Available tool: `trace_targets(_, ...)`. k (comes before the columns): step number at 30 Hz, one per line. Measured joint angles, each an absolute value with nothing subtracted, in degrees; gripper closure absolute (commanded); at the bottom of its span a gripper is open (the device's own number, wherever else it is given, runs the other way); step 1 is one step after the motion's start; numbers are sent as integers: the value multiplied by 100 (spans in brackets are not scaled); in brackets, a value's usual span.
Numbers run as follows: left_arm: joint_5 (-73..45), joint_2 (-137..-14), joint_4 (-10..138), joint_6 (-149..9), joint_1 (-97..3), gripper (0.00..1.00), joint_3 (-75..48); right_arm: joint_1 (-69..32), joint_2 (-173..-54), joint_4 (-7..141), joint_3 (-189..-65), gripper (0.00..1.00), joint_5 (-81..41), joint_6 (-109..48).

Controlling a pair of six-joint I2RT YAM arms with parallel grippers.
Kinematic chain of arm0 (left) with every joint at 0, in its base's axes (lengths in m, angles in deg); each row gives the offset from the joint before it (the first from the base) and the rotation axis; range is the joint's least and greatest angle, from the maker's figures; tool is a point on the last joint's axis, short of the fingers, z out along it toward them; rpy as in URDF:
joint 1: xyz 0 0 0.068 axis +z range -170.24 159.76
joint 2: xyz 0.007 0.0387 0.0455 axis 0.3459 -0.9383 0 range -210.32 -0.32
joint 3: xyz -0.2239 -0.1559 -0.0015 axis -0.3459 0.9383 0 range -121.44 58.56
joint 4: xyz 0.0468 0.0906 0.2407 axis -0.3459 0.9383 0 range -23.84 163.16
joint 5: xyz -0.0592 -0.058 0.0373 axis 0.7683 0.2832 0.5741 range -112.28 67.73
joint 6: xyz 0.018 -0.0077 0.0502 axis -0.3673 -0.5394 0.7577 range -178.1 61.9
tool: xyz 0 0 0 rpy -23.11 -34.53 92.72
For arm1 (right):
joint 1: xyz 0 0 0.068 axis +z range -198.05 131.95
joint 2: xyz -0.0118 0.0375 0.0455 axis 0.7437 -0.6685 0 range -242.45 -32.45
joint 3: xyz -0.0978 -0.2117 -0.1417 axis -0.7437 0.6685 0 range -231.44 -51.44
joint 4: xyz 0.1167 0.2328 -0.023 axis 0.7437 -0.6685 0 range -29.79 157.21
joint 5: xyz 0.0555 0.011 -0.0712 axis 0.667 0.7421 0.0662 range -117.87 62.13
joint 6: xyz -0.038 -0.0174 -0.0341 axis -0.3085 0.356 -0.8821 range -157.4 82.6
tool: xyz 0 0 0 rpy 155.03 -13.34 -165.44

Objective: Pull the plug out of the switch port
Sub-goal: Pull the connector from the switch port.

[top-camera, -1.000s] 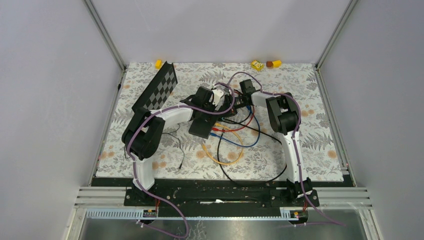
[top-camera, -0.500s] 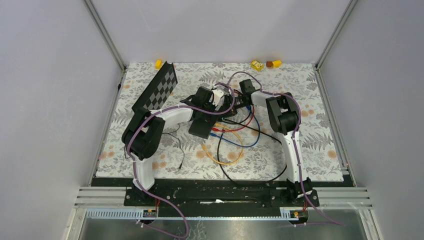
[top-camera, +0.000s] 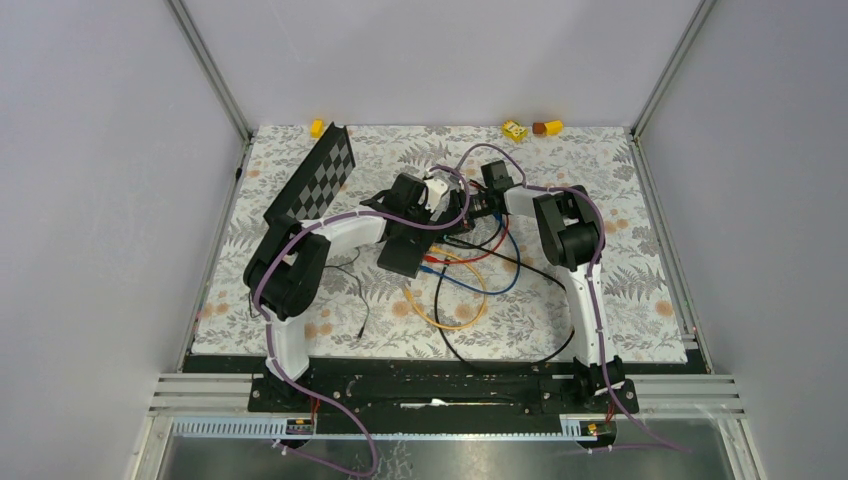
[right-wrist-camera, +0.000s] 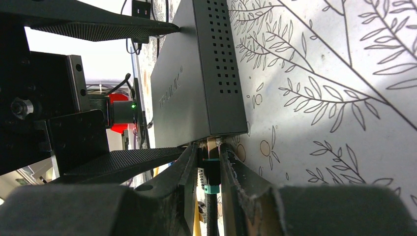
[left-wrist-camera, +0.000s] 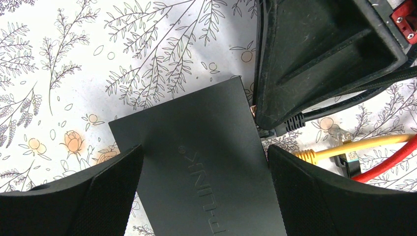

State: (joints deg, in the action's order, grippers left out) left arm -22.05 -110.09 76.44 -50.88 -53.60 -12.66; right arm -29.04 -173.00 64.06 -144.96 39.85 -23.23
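The switch (top-camera: pixel 405 250) is a flat matte-black box lying mid-table; it also shows in the left wrist view (left-wrist-camera: pixel 206 162) and the right wrist view (right-wrist-camera: pixel 196 83). My left gripper (left-wrist-camera: pixel 204 196) straddles its width, a finger (left-wrist-camera: pixel 74 196) at each long side. My right gripper (right-wrist-camera: pixel 209 147) comes in from the right in the top view (top-camera: pixel 470 208). It is shut on the black plug (right-wrist-camera: pixel 210 172) with a teal band. The plug's front end sits at the switch's port edge. Its black boot shows in the left wrist view (left-wrist-camera: pixel 287 124).
Loose yellow (top-camera: pixel 450 300), red (top-camera: pixel 470 258), blue (top-camera: pixel 505 270) and black (top-camera: pixel 500 350) cables lie tangled in front of the switch. A chequered board (top-camera: pixel 318 180) leans at the back left. Small yellow pieces (top-camera: pixel 515 129) lie by the back wall.
The right arm has barely moved. The left arm and the switch have not visibly moved.
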Motion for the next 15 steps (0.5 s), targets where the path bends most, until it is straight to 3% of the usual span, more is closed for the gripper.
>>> trace_targets(15,-2202,-11009,7625,-5086,-5360,4,-1255,-2896,-17447,5359,-15042,100,3907,-2882)
